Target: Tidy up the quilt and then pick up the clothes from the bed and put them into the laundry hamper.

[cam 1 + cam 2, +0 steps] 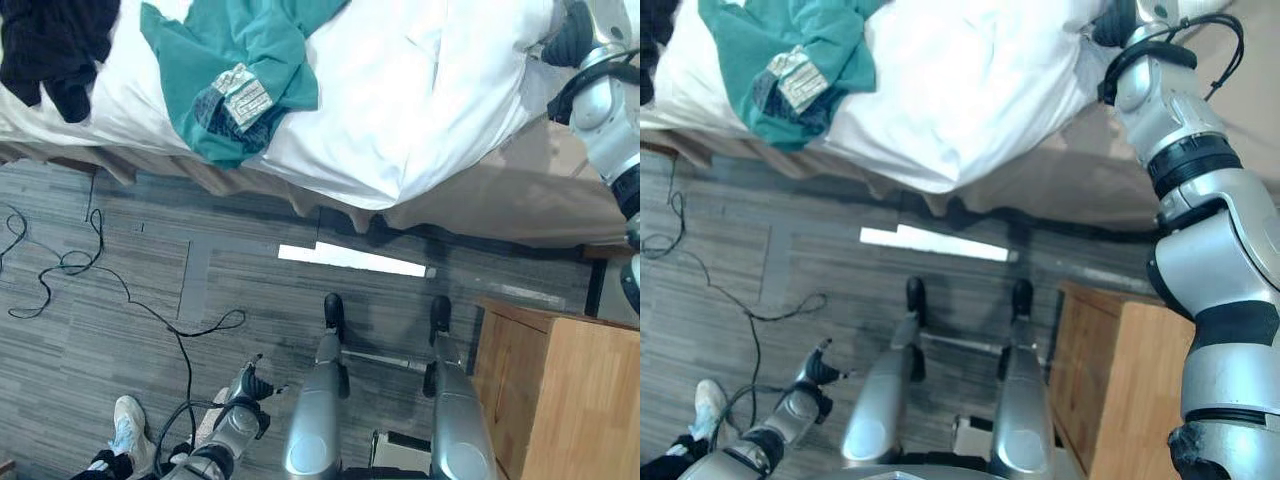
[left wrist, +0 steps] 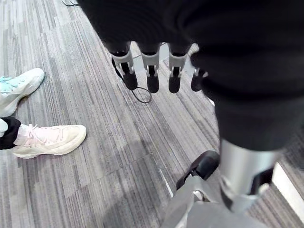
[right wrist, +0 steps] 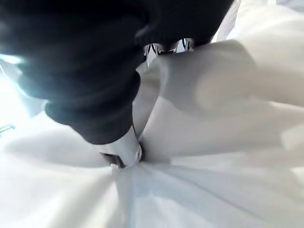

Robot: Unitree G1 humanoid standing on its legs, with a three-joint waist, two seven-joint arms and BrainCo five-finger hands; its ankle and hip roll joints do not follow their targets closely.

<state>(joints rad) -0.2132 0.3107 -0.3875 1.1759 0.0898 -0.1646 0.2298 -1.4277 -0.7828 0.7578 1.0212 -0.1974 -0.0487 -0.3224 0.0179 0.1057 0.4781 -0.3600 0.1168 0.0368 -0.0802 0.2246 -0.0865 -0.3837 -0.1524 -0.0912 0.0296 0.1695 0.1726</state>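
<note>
Two hands are at work: the right hand is up at the bed's 1 o'clock corner, its thumb and fingers pinching a gathered fold of the white quilt, which drapes over the bed edge. The left hand hangs low at 7 o'clock over the grey carpet floor, fingers straight and relaxed, holding nothing. On the bed a teal garment lies crumpled at 11 o'clock, with a black garment further toward 10 o'clock. A wooden cabinet stands at 4 o'clock. A person's white shoes rest on the floor near the left hand.
</note>
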